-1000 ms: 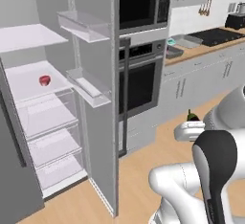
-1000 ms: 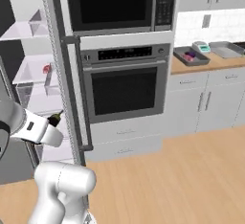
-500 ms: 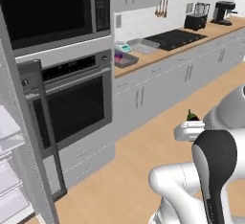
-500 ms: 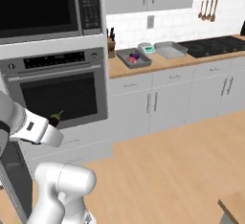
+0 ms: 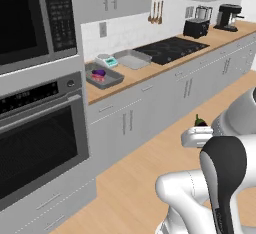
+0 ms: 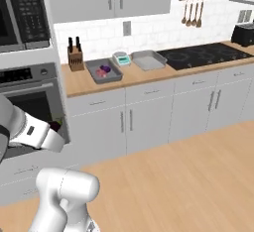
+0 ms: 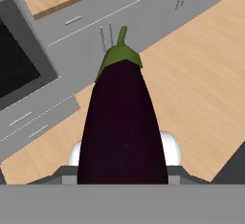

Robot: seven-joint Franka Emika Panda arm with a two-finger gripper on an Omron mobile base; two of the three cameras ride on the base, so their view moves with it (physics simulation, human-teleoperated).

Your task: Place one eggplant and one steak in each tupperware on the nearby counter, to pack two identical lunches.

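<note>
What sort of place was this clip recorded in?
A rendered home kitchen: a built-in steel wall oven, a black glass stovetop set in a long light-brown wooden counter, and a black toaster.

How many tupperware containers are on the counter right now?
2. A dark grey tupperware beside the knife block, with purple and pink food already inside; a lighter grey tupperware next to the stovetop, apparently empty. A small scale sits between them.

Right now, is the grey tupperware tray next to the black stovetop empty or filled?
Empty. The grey tupperware tray beside the black stovetop shows only its bare floor, while the darker tray further left holds purple and pink food.
</note>
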